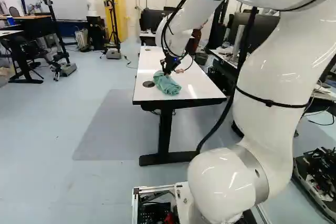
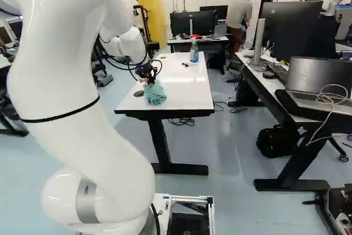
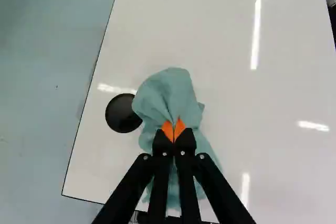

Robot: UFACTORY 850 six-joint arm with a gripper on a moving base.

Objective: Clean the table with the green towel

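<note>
A tall yellow cabinet [image 1: 122,17] stands near a wide whiteboard [image 1: 63,4] in the left base view; at the right of the right base view, an open silver laptop [image 2: 319,75] sits near a large black monitor [image 2: 291,28]; below is a soft black bag [image 2: 278,141].

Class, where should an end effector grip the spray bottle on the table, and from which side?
Probably best around the body of the spray bottle, below its red trigger head, coming in level from the near end of the table. It stands upright, its body's near side exposed; the uneven head looks a poorer hold.
</note>
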